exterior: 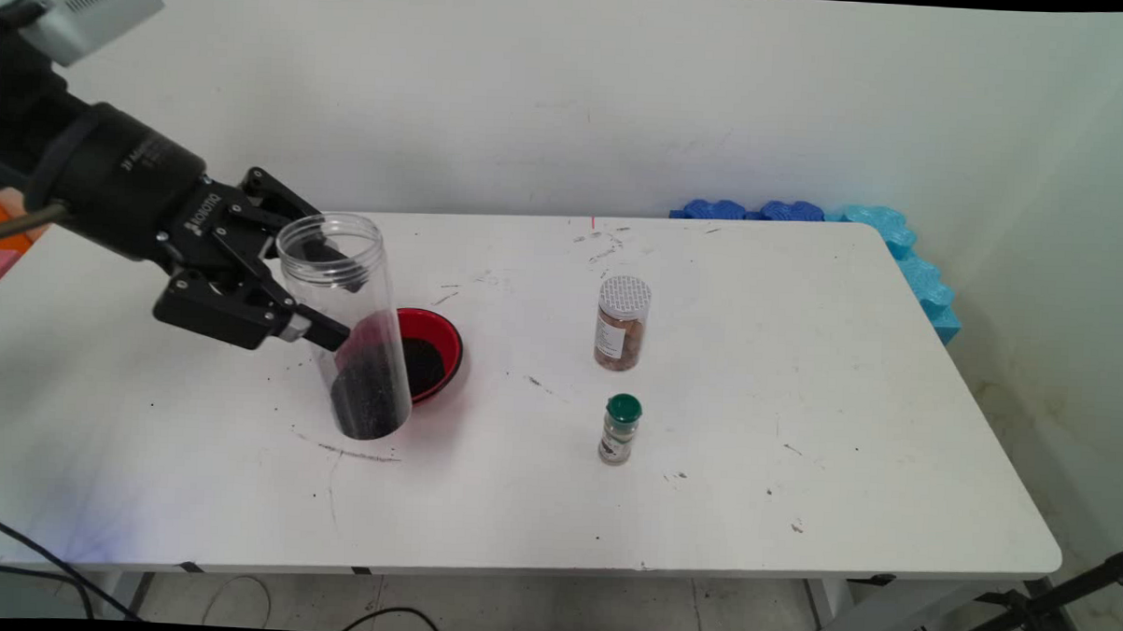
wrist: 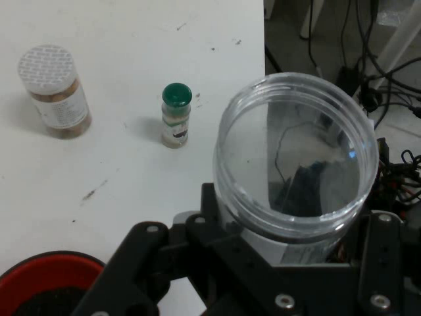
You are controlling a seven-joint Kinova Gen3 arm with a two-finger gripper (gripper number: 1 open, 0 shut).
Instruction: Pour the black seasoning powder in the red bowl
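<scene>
My gripper (exterior: 324,293) clamps the clear jar (exterior: 351,331) mid-wall; I judge it best kept steady and upright, red bowl (exterior: 441,347) at its three o'clock.

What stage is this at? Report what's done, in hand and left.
Done: dark grains lie in the red bowl. In hand: the gripper is shut on the open clear jar, near upright in front of the bowl. Left, as far as it shows: the clear jar has grains in its bottom; the white-lidded jar and green-capped jar stand apart, capped.
</scene>
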